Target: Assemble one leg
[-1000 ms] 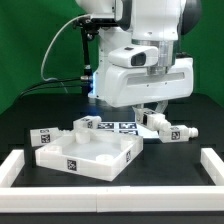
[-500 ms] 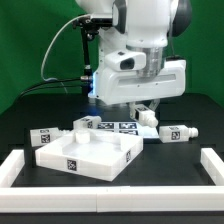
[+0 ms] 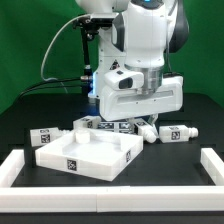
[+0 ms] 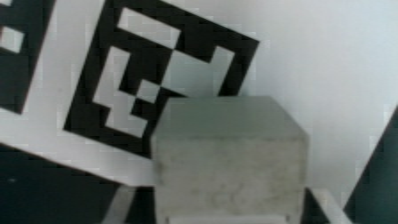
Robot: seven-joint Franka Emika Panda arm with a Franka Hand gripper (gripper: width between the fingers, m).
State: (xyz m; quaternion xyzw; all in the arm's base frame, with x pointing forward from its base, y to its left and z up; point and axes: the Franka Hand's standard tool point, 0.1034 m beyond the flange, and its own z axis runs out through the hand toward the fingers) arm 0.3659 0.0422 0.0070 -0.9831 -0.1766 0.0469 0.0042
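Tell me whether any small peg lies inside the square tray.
No, the tray's visible inside is plain white; the pegs lie on the black table outside it.

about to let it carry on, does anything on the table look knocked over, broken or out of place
Nothing stands out. The square tray-like piece sits flat and looks whole. One leg at the exterior view's left and another leg at its right lie on their sides apart from it, as loose parts would; no damage shows.
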